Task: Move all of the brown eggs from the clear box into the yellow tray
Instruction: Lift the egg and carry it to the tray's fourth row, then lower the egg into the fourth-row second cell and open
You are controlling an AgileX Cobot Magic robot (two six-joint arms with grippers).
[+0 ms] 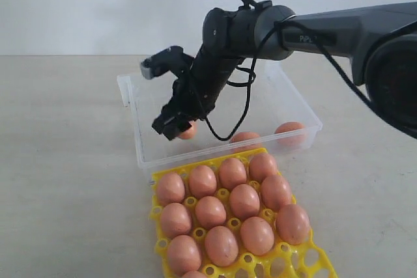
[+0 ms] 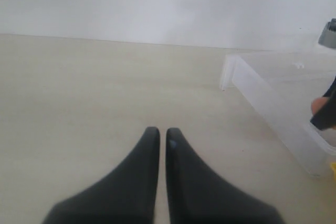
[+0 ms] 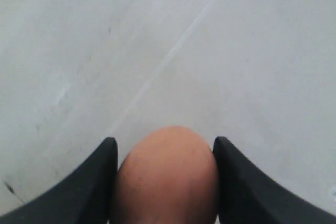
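The clear box stands behind the yellow tray. Several brown eggs fill the tray's cups. Two loose brown eggs lie by the box's front wall. My right gripper reaches down into the left part of the box. In the right wrist view its fingers press both sides of a brown egg just above the box floor. Over bare table to the left of the box, my left gripper is shut and empty; it is outside the exterior view.
The right arm and its looping black cable stretch over the box from the right. Beige table lies left of the box and tray. A pale wall stands behind.
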